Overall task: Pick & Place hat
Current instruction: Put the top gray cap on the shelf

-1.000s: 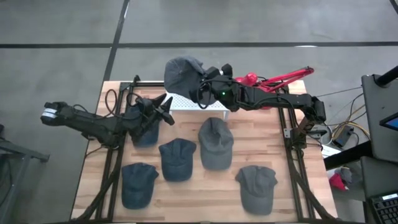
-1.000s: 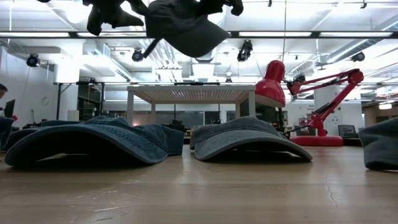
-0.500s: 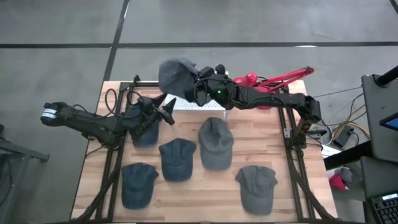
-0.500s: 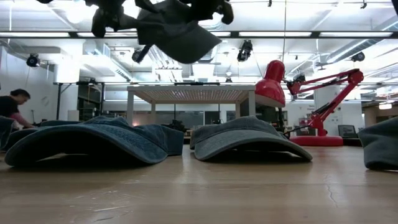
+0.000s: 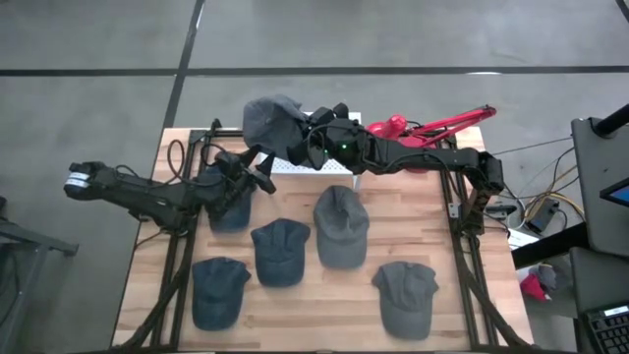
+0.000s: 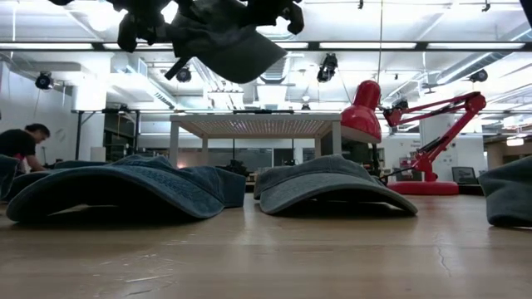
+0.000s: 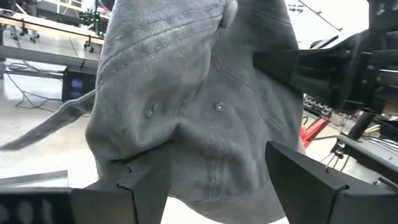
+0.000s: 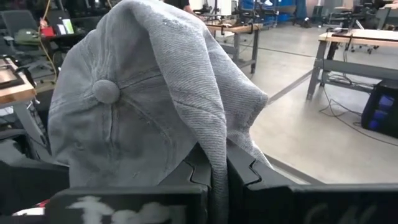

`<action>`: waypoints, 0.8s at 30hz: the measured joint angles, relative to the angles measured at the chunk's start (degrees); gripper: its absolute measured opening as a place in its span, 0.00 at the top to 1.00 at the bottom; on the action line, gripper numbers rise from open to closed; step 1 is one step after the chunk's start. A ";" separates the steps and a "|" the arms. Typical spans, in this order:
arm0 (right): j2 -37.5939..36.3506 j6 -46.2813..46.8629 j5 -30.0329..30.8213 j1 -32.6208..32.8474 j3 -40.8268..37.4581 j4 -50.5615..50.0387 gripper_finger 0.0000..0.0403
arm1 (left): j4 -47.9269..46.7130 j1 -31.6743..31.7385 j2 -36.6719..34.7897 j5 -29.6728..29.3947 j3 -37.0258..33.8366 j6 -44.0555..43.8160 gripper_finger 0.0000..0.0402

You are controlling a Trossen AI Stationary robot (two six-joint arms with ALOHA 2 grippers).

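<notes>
the right hand [image 5: 313, 138], clamped on the hat [image 5: 270, 118], has carried it toward the left hand [image 5: 257, 169], whose fingers now stand spread beneath it above the worktop [image 5: 472, 305]; a handover looks near.

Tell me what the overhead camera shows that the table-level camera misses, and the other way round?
Only the high view shows both whole arms and all five hats lying on the table, including the front pair, one on the left and one on the right. Only the low view shows the room behind: ceiling lights and a person at the far left. Both show the lifted grey hat, pinched by the shut right gripper, with the open left gripper close by, and the red lamp.
</notes>
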 joint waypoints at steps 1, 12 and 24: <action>-0.08 -0.07 -0.50 0.02 0.00 -0.03 0.98 | -0.07 0.18 0.00 -0.02 0.00 0.00 0.34; -0.90 -0.14 -7.47 0.08 0.04 -0.22 0.98 | -0.46 1.47 0.00 0.30 0.00 -0.75 0.35; -1.01 -0.08 -8.84 0.08 0.04 -0.37 0.98 | -0.38 4.66 0.08 7.36 -0.02 -3.85 0.46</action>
